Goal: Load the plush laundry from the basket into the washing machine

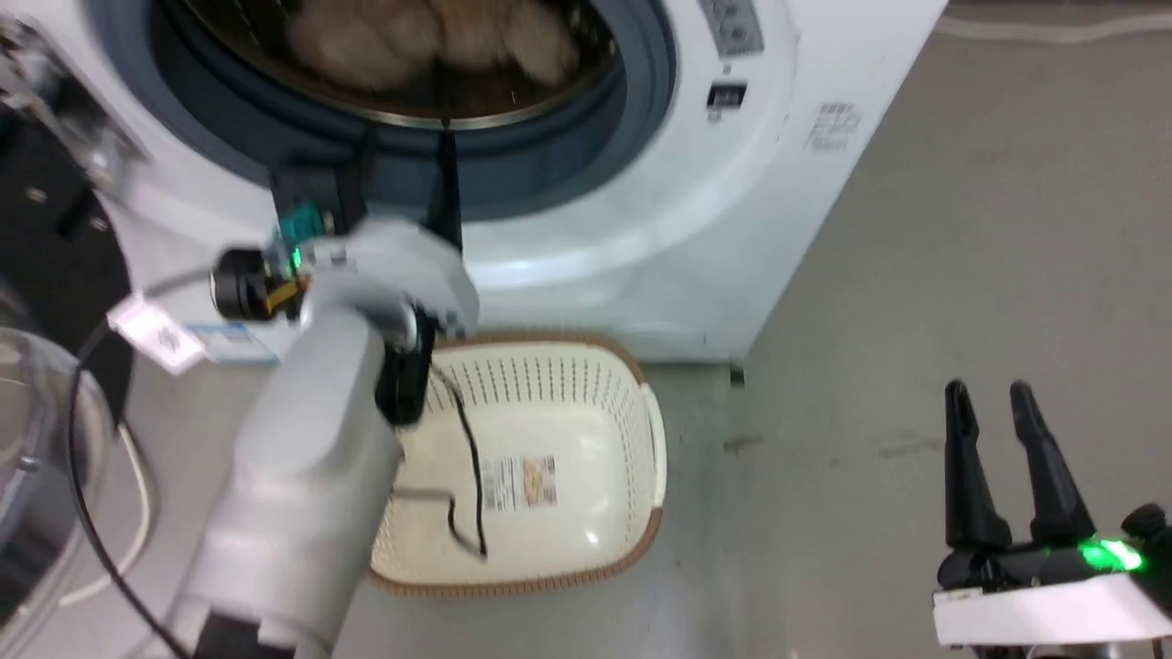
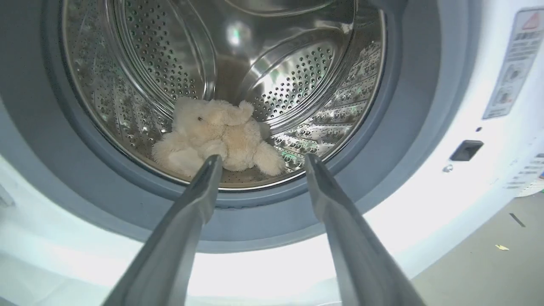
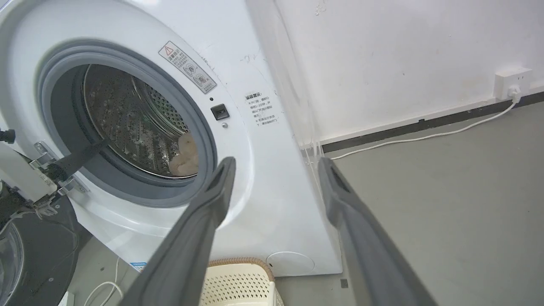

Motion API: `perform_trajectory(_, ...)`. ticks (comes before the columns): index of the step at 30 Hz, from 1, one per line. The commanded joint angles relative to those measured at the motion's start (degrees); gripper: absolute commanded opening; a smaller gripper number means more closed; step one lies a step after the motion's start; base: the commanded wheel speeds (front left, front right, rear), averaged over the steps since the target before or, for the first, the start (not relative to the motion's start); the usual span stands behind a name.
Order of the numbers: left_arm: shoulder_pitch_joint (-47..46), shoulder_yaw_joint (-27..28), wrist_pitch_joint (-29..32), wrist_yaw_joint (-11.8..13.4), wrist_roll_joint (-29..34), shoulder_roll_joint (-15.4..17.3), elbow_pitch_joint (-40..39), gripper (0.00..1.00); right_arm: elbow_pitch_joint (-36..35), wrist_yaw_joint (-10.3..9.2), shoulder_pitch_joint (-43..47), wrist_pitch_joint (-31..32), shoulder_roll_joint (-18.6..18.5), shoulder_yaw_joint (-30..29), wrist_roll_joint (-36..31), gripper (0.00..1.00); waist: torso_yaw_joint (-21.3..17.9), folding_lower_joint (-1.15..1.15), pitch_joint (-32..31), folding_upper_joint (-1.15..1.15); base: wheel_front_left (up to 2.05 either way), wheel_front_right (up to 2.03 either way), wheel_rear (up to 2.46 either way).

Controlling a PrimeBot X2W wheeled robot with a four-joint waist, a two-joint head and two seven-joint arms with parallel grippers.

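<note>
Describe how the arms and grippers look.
Pale grey rounded left forearm, black cable hanging off its wrist. Both the left gripper and right gripper have two long dark tapered fingers. The right one's base is white with a green light.

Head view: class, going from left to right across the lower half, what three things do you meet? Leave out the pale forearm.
washer door → basket → right gripper

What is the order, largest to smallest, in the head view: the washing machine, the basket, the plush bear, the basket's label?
1. washing machine
2. basket
3. plush bear, cut off by the top edge and farther away, so less sure
4. label
</note>
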Motion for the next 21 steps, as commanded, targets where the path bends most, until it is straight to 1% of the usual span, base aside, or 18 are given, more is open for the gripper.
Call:
perform_trajectory(1, 1.76, 0.11, -0.28, -0.1, -0.1, 0.24, -0.9, 1.0, 0.35, 0.05, 0.84, -0.24, -0.04, 0.07, -0.25, 1.0, 0.57, 0.02, -3.64, 0.0, 0.0, 0.0, 0.0)
perform_trajectory(9, 14.15, 0.78, -0.3, 2.09, 2.34, 2.15, -11.32, 1.0, 2.04, 0.05, 4.49, -0.24, -0.04, 0.19, -0.43, 1.0, 1.09, 0.02, -10.67, 0.0, 0.0, 0.0, 0.0)
perform_trajectory(16, 24.4, 2.76, -0.31, 3.86, 2.23, 2.71, -20.44, 1.0, 2.87, 0.05, 7.08, -0.24, -0.04, -0.07, -1.0, 1.0, 1.22, 0.02, -15.49, 0.0, 0.0, 0.0, 0.0)
perform_trajectory(21, 31.54, 3.38, -0.31, 2.98, 0.93, 3.65, -25.32, 1.0, 3.15, 0.05, 8.51, -0.24, -0.04, -0.06, -1.54, 1.0, 1.11, 0.02, -17.8, 0.0, 0.0, 0.0, 0.0)
